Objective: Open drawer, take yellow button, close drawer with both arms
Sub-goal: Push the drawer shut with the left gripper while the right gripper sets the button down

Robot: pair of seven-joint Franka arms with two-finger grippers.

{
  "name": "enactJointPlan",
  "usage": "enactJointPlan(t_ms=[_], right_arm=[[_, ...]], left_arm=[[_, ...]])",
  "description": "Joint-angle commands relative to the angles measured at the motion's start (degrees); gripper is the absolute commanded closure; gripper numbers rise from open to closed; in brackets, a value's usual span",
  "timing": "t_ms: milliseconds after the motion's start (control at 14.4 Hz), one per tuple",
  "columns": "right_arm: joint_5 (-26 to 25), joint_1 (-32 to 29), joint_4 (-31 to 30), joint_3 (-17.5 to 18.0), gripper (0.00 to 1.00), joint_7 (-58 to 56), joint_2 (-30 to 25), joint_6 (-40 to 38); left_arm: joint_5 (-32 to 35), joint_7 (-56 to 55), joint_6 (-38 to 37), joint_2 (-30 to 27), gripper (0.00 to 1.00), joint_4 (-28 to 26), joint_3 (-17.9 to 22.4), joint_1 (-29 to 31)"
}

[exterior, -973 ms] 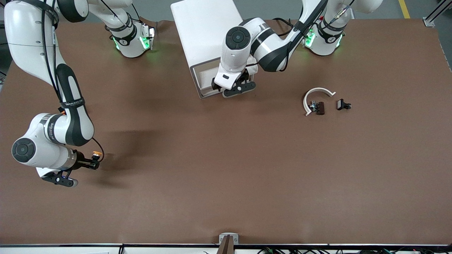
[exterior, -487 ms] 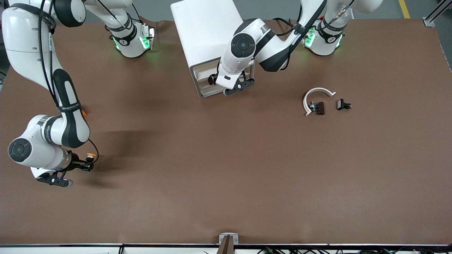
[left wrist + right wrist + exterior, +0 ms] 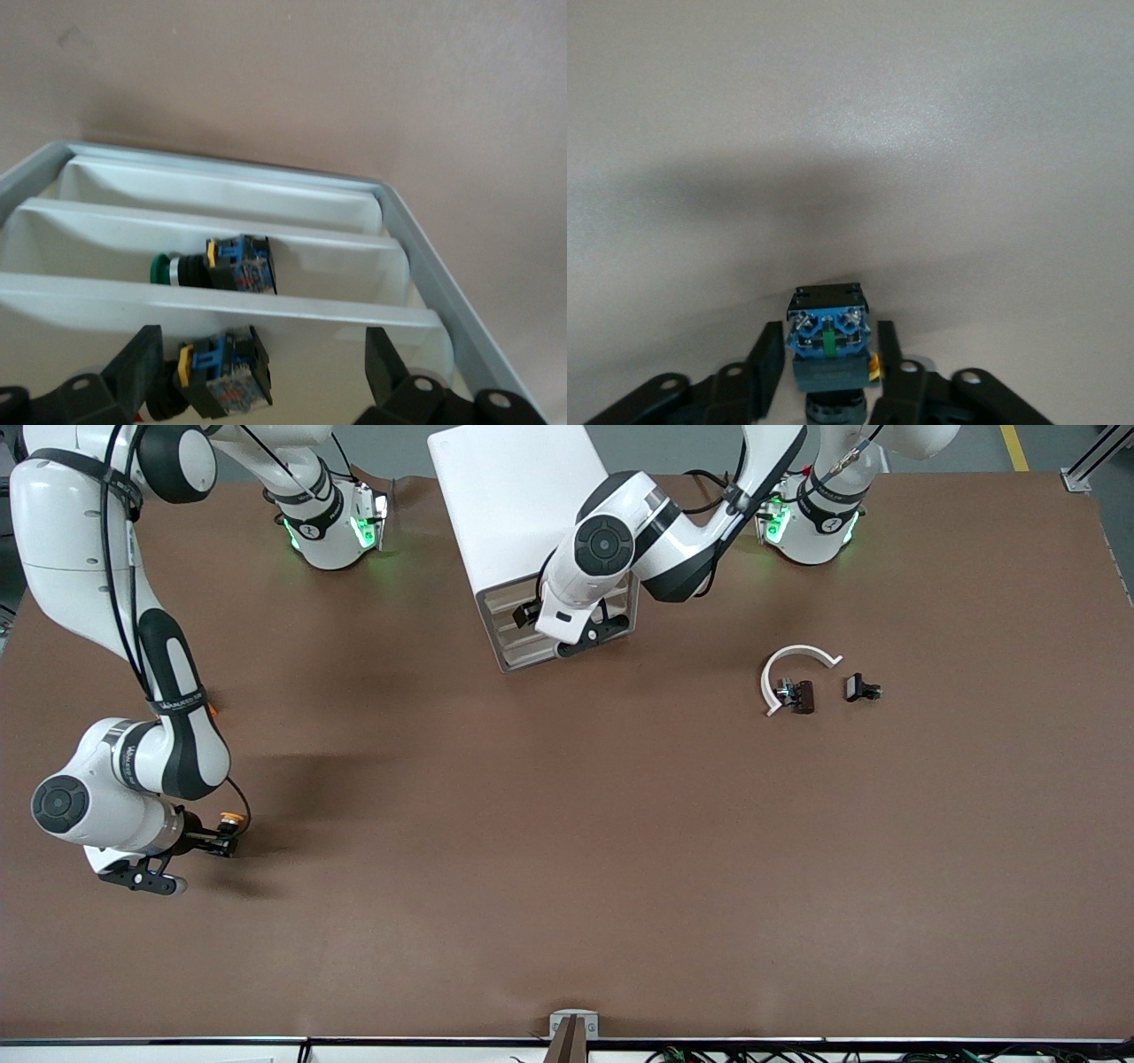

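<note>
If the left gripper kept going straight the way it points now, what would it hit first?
Most likely the drawer front slat directly ahead of the open left gripper, at the cabinet face. Its fingers sit just short of the slat, though the exact gap is unclear.

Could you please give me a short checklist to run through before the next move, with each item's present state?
1. Button held: not ok. The right gripper is opening around it, toward the right arm's end of the table; the right wrist view shows its bluish base between the fingers.
2. Button set down: ok. It is being released.
3. Left gripper at the cabinet: ok. It sits at the cabinet's front with its fingers spread.
4. Drawer shut: cannot tell. The left wrist view shows slats with other buttons between them.
5. Table under the button bare: ok.
</note>
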Motion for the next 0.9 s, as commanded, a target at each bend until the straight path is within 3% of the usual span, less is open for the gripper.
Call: enactJointPlan(t_ms=[0, 139, 278, 556, 834], right_arm=[[-1.06, -1.40, 0.58, 1.06, 0.00, -3.00, -0.61, -0.16], [-1.06, -1.75, 0.75, 1.06, 0.00, -4.33, -1.58, -1.29], [-1.06, -2.19, 0.84, 1.06, 0.00, -4.33, -5.69, -7.69], [-0.98, -1.84, 1.89, 1.14, 0.00, -3.46, -17.02, -24.29], [-0.89, -2.01, 1.81, 1.06, 0.00, -3.45, -28.10, -36.52]], left_arm=[[-1.62, -0.59, -0.36, 0.19, 0.00, 0.95, -0.35, -0.88], [-0.22, -0.42, -0.09, 0.89, 0.00, 1.91, 0.27, -0.44], [5.91, -0.85, -0.09, 2.38, 0.00, 5.41, 1.93, 1.22], [9.46, -0.68, -0.44, 5.55, 0.00, 14.03, 5.80, 5.78], [16.90, -0.15, -1.66, 2.94, 0.00, 16.07, 6.42, 14.92]])
